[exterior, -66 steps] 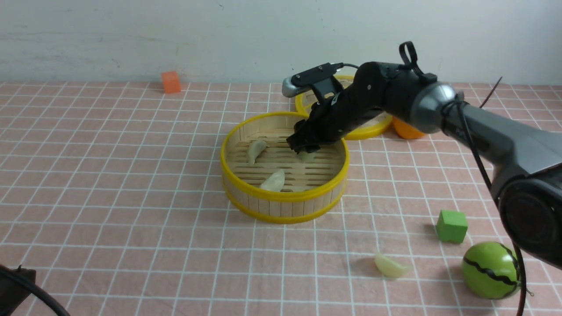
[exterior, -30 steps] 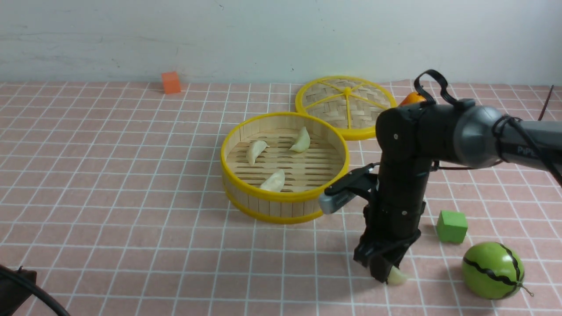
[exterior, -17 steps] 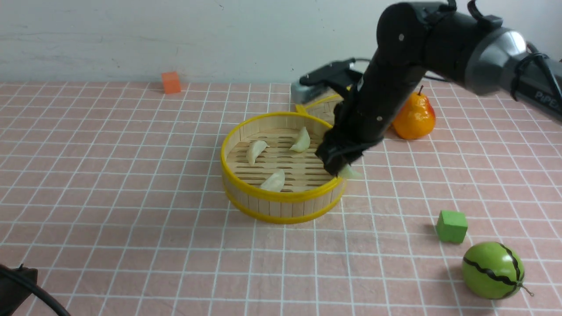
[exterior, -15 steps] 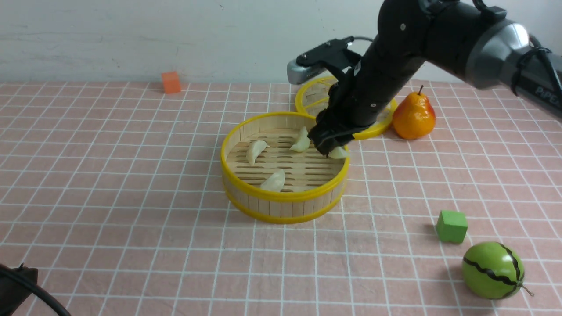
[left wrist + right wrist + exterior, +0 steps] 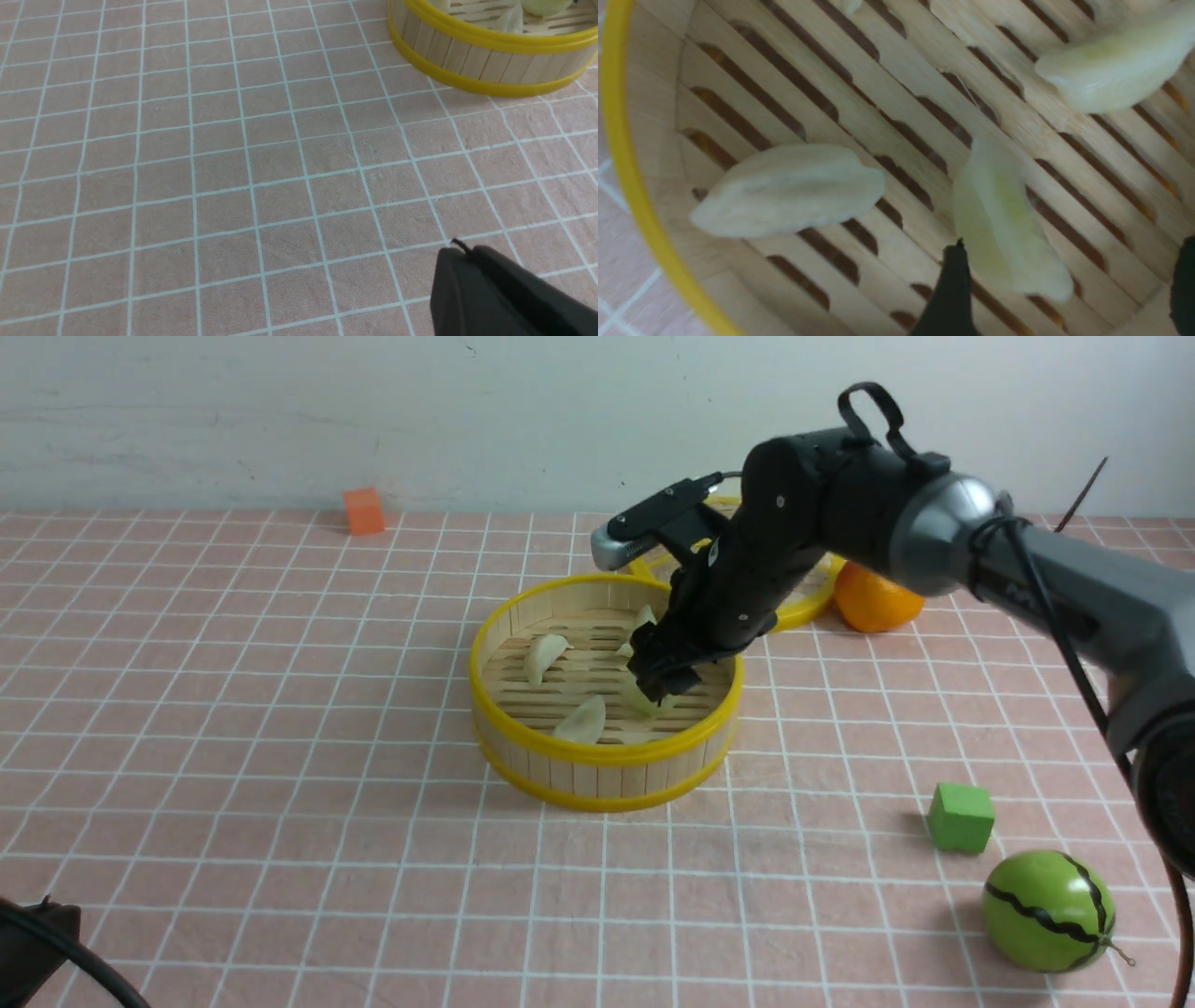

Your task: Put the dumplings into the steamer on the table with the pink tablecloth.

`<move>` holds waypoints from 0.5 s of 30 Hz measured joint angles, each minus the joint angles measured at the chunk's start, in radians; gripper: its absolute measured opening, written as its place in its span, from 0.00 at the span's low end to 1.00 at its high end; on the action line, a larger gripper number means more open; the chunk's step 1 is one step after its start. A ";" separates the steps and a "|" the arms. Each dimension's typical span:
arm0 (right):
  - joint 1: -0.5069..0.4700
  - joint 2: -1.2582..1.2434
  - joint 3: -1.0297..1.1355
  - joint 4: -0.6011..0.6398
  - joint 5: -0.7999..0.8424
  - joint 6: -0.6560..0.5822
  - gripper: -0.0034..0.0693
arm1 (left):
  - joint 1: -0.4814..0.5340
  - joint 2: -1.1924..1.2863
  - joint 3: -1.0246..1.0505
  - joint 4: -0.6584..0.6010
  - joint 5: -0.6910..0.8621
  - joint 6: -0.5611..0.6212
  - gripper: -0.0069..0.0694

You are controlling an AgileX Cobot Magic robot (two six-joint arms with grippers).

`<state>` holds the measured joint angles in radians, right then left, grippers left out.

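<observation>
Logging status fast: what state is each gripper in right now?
Left gripper: shut, nothing visible in it.
Right gripper: open over the steamer, gripping nothing.

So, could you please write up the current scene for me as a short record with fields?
steamer: uncovered, on the pink tablecloth
dumplings: four inside the steamer; one, blurred, lies between the right tool's open jaws
right tool: open, down inside the steamer
left tool: shut, over bare cloth, apart from the steamer
lid: flat on the cloth behind the steamer, partly hidden by the right arm
other items: green cube, striped green ball, orange cube
</observation>
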<state>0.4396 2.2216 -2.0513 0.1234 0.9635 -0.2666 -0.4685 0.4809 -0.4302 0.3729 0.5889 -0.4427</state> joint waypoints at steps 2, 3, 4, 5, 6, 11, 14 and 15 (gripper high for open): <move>0.000 -0.053 -0.058 -0.011 0.133 0.030 0.91 | 0.000 0.000 0.000 0.000 0.001 0.000 0.09; 0.000 -0.081 -0.093 -0.018 0.186 0.048 0.89 | 0.000 0.000 0.000 0.000 0.001 0.000 0.09; 0.000 -0.118 -0.127 -0.025 0.229 0.061 0.87 | 0.000 0.000 0.000 0.000 0.003 0.000 0.09; 0.000 -0.155 -0.143 -0.027 0.247 0.071 0.85 | 0.000 0.000 0.000 0.000 0.006 0.000 0.10; 0.000 -0.195 -0.162 -0.030 0.255 0.083 0.81 | 0.000 0.000 0.000 0.000 0.010 0.000 0.10; 0.000 -0.467 -0.183 -0.045 0.286 0.116 0.48 | 0.000 0.000 0.000 0.001 0.019 0.000 0.10; 0.000 -0.609 -0.118 -0.061 0.287 0.124 0.27 | 0.000 0.000 0.000 0.000 0.019 0.000 0.11; 0.000 -0.690 -0.037 -0.067 0.289 0.133 0.15 | 0.000 0.000 0.000 0.000 0.019 0.000 0.11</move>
<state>0.4396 1.5316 -2.0886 0.0563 1.2525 -0.1335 -0.4685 0.4809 -0.4302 0.3727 0.6083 -0.4427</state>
